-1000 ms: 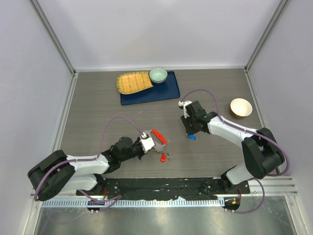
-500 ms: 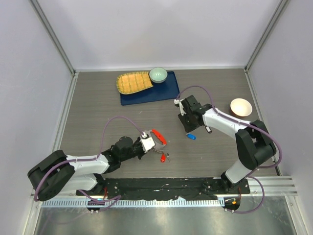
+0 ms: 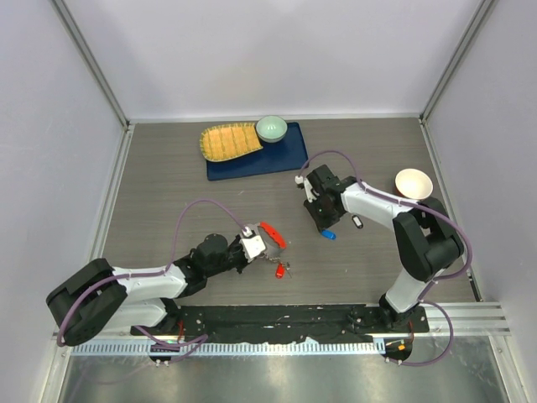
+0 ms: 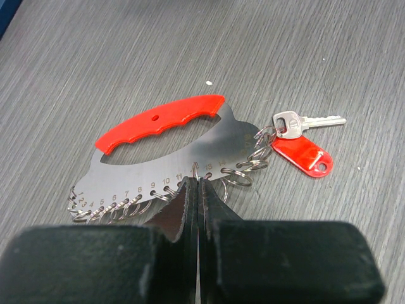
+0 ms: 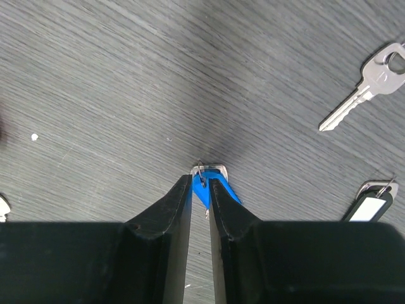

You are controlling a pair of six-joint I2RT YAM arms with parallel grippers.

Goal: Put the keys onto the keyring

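Ideally, the keyring, clenched at its ringed edge by the left gripper with the red key just beside it, is held steady while the blue key, grasped on the table farther back by the right gripper, is lifted with its loop left exposed.

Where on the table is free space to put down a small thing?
Bare wood lies left of the blue tray, toward the left wall, and between the tray and the beige bowl at the far right. It is crowded in the middle, around the keyring and the right fingers on the blue key.
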